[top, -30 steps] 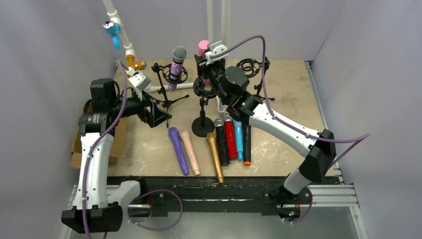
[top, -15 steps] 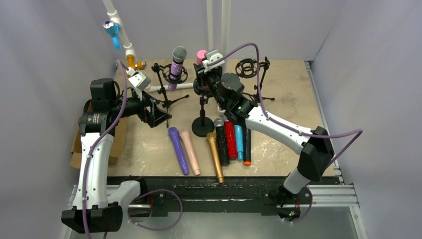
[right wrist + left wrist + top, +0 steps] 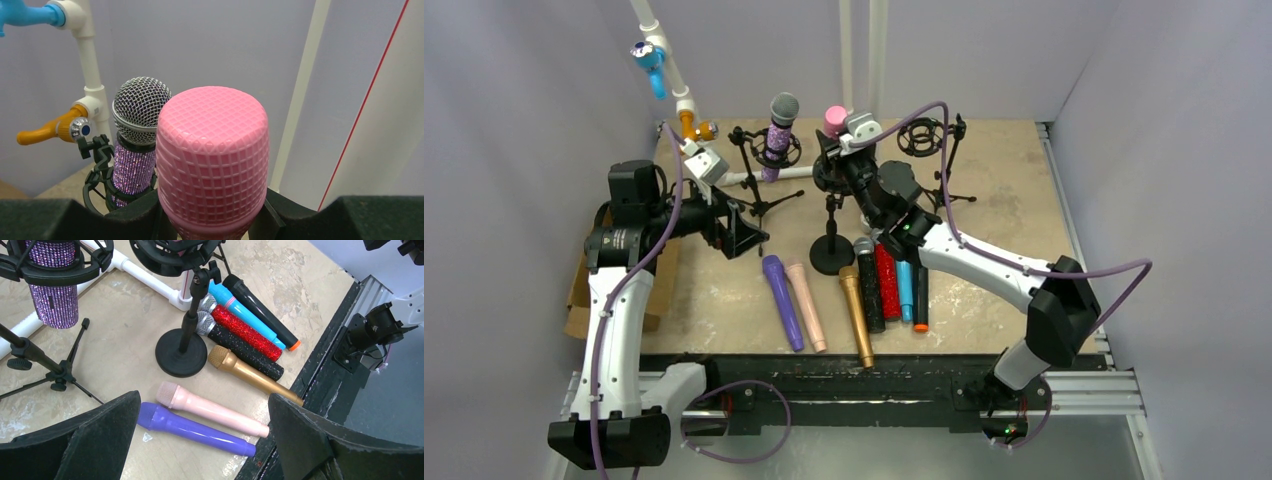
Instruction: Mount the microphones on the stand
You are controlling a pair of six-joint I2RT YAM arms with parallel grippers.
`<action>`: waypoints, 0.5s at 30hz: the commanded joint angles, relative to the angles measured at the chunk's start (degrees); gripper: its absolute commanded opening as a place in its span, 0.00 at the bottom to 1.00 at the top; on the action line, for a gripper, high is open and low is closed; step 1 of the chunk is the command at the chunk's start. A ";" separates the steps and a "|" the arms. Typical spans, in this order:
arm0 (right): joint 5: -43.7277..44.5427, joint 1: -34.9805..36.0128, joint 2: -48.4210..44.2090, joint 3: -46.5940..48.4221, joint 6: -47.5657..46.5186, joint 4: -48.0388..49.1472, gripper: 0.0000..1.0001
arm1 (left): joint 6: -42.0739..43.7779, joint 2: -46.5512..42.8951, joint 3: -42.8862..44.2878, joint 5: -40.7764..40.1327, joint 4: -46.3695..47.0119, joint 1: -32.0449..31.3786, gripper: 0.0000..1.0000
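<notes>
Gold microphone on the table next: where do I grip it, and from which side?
Grip the gold microphone by its tail-end handle, from straight above: it lies flat, and that end sticks out past the black glitter microphone alongside.

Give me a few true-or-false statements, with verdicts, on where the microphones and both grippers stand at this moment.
1. The right gripper has its fingers closed on the pink microphone. True.
2. The purple glitter microphone lies flat. False: it stands upright in the left shock mount.
3. The left gripper is open and holds nothing. True.
4. The gold microphone is already mounted. False: it lies on the table among the loose ones.
5. The right shock mount is empty. True.
</notes>
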 commanded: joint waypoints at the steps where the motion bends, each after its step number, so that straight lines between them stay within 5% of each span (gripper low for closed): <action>1: 0.27 -0.19 -1.40 -1.64 -2.44 -0.29 0.00 | 1.28 -0.82 -0.06 0.15 1.04 0.20 1.00; 15: -0.98 0.83 -0.09 -1.20 -8.82 1.72 0.00 | 1.10 0.05 0.45 0.47 0.66 0.21 1.00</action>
